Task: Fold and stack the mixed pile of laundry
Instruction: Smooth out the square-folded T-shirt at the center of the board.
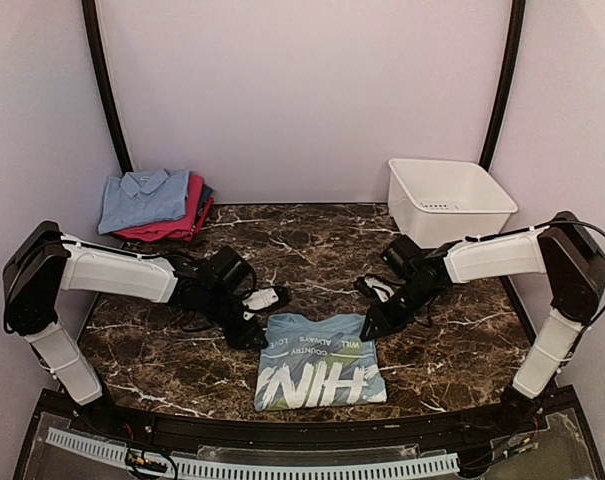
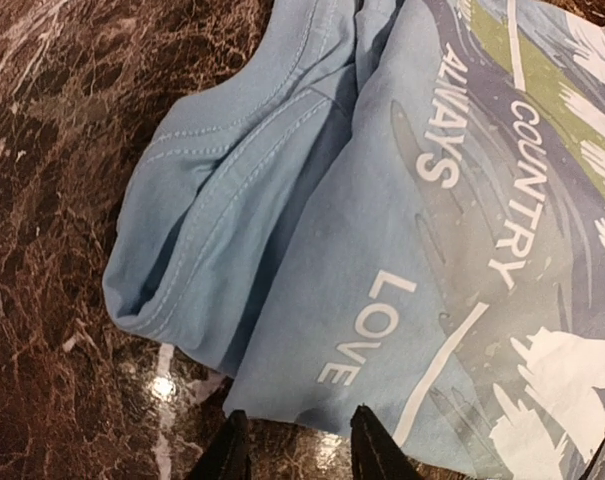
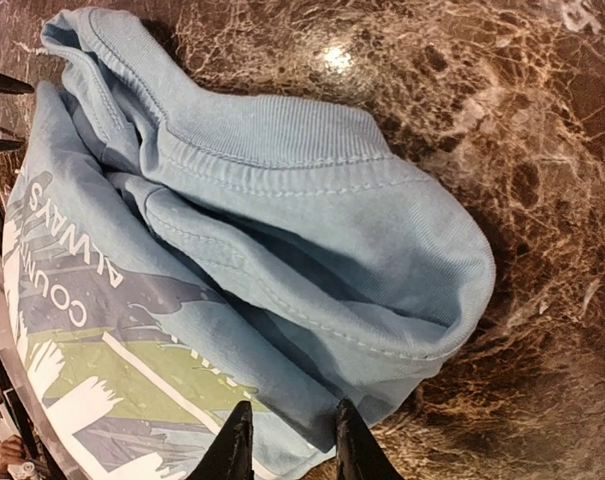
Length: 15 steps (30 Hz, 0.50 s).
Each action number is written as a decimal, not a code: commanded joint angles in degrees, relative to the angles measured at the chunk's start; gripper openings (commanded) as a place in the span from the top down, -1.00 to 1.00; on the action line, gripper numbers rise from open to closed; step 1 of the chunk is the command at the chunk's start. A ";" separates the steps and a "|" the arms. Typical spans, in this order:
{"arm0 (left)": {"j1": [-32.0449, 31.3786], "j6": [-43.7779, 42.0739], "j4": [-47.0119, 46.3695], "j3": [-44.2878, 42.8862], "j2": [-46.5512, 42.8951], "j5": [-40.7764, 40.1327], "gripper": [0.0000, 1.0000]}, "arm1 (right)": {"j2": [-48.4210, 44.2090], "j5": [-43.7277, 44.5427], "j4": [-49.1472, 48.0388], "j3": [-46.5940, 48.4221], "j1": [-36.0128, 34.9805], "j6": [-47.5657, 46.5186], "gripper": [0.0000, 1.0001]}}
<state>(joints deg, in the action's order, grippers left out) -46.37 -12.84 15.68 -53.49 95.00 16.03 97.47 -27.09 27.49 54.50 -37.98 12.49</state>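
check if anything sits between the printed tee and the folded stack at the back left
Only the left arm: its forearm and wrist lie across the tabletop between the tee and the folded stack. Nothing else visible is on that line; the white tub stands off at the back right.

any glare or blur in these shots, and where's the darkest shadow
left wrist: sharp, tee lettering crisp, one small lamp glint on the marble table at lower left; right wrist: another glint on the marble at top, deepest shadow inside the tee's folded sleeve; top external: soft even light, no harsh glare, no blur
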 commanded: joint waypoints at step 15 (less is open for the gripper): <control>1.66 -1.34 4.74 -2.66 2.51 2.81 0.78 | -0.50 -0.02 0.72 -0.36 -1.22 -0.32 0.94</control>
<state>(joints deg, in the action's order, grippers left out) -44.80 -13.32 18.90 -55.05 97.82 17.28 98.06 -26.94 28.05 54.50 -38.65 12.43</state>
